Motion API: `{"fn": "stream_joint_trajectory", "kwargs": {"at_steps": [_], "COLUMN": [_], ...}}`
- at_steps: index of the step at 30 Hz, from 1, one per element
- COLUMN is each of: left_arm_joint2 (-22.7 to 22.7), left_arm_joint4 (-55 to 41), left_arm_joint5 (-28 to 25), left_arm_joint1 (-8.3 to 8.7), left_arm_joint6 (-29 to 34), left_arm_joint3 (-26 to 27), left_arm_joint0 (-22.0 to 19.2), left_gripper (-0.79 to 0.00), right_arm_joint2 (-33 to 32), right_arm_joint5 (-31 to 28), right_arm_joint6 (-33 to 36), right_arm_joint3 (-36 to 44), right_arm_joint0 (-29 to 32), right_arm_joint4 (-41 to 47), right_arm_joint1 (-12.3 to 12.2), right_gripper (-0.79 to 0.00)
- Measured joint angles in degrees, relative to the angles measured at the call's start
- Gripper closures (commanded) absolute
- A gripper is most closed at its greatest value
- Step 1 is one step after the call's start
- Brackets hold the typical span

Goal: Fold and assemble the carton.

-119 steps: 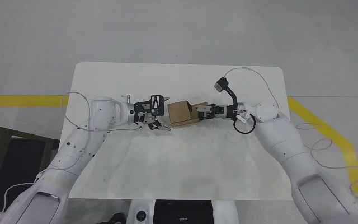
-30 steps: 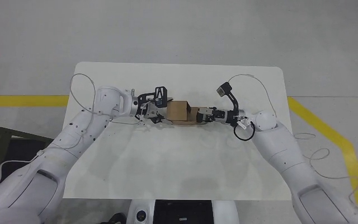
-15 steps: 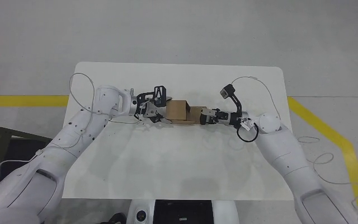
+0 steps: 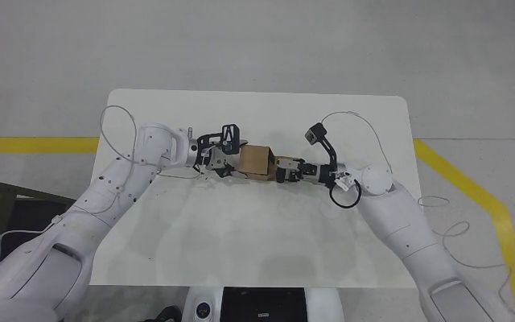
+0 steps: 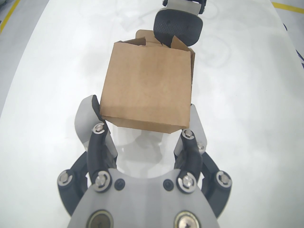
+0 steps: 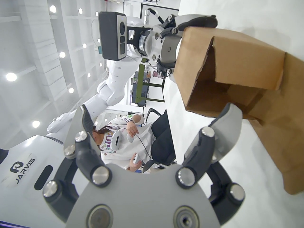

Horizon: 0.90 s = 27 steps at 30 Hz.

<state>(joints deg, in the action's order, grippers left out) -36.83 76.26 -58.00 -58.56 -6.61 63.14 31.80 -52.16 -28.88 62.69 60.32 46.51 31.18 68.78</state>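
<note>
Left gripper [image 5: 144,106] is clamped across the closed end of the carton [image 5: 147,79], fingers spread wide, one on each side wall; right gripper [image 6: 156,110] is open and holds nothing, one finger [image 6: 228,119] at the rim of the carton's open mouth, the other in free air; the carton sits near the middle of the table [image 4: 241,241], between the two grippers, mouth towards the right one; a long flap [image 6: 285,131] juts out unfolded beside the mouth. Likely risks: a push off the crease could buckle the flap; a hard push could slide the carton out of the left hold; the finger could slip inside the mouth; too tight a squeeze could crush the walls.
</note>
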Motion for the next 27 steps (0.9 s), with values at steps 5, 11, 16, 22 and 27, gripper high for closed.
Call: {"fn": "stream_joint_trajectory", "kwargs": {"at_steps": [5, 11, 16, 22, 27], "left_arm_joint2": [0.3, 0.63, 0.92, 1.21, 1.58], "left_arm_joint4": [0.07, 0.1, 0.15, 0.13, 0.0], "left_arm_joint5": [0.0, 0.0, 0.0, 0.0, 0.0], "left_arm_joint1": [0.11, 0.34, 0.53, 0.68, 0.71], "left_arm_joint6": [-0.17, -0.86, -1.42, -2.0, -2.29], "left_arm_joint3": [0.19, 0.35, 0.41, 0.54, 0.67], "left_arm_joint0": [0.01, -0.04, -0.14, -0.24, -0.24], "left_gripper": [-0.785, -0.785, -0.785, -0.785, -0.785], "right_arm_joint2": [0.65, 1.79, 2.8, 4.14, 5.34], "right_arm_joint5": [-0.99, -2.57, -4.18, -5.65, -6.25], "right_arm_joint6": [-0.02, 0.25, 2.22, 4.49, 6.51], "right_arm_joint3": [-2.36, -4.49, -6.56, -10.16, -13.15], "right_arm_joint0": [-1.57, -2.99, -4.21, -6.09, -7.84], "right_arm_joint4": [-0.16, 0.8, 3.16, 5.69, 7.37], "right_arm_joint1": [0.71, 1.79, 2.84, 4.29, 5.59], "right_gripper": [-0.785, -0.785, -0.785, -0.785, -0.785]}}
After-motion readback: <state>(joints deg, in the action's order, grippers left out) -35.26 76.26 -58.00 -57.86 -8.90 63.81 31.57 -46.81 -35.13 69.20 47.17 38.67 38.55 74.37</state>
